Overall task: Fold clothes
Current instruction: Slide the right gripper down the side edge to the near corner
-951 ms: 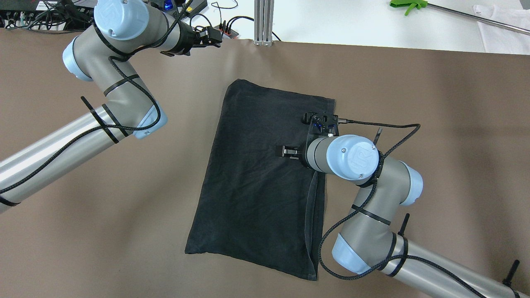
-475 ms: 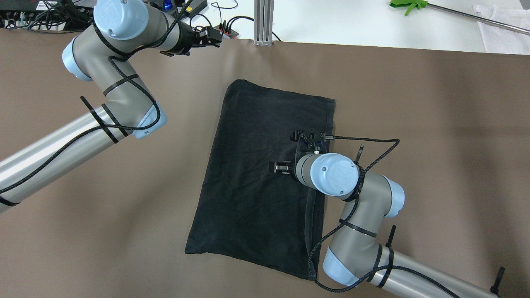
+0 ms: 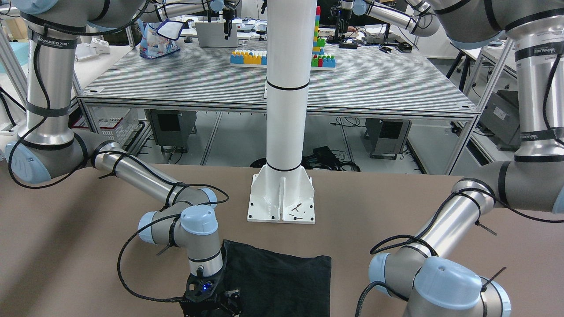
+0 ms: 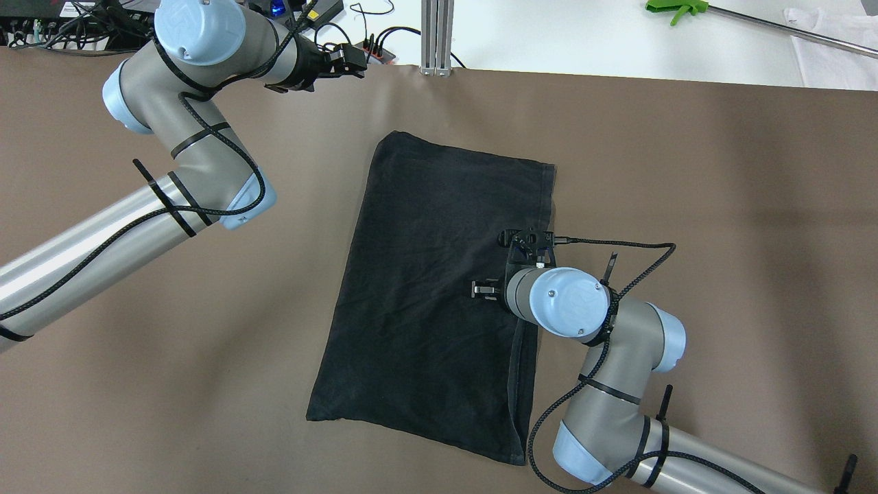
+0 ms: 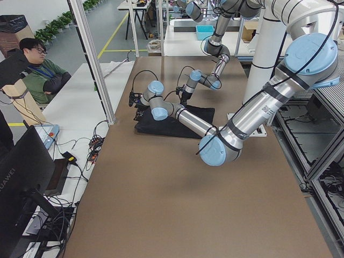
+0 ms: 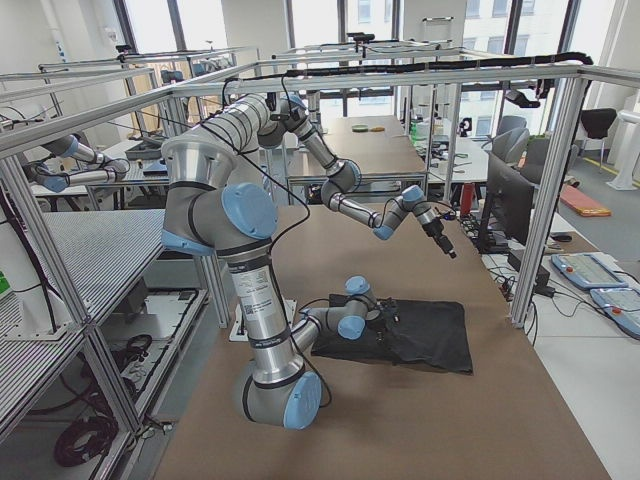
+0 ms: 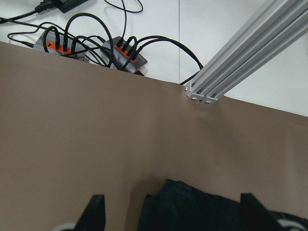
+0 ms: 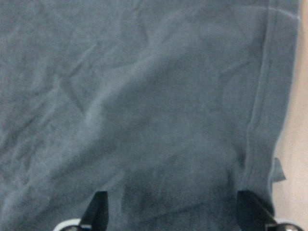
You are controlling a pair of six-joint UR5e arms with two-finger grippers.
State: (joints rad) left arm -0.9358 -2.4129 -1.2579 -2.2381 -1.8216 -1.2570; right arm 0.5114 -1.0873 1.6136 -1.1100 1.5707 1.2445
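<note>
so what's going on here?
The robot is folding clothes. The black garment lies flat on the brown table, layered along its right edge. The right gripper is open, low over that hem, holding nothing. The left gripper hangs open near the table's far edge, off the cloth.

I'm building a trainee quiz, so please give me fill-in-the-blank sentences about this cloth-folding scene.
1. The garment lying on the brown table is ___ in colour.
2. The right gripper, above the garment, has its jaws ___.
3. The left gripper holds ___.
Missing words: black; open; nothing.
</note>
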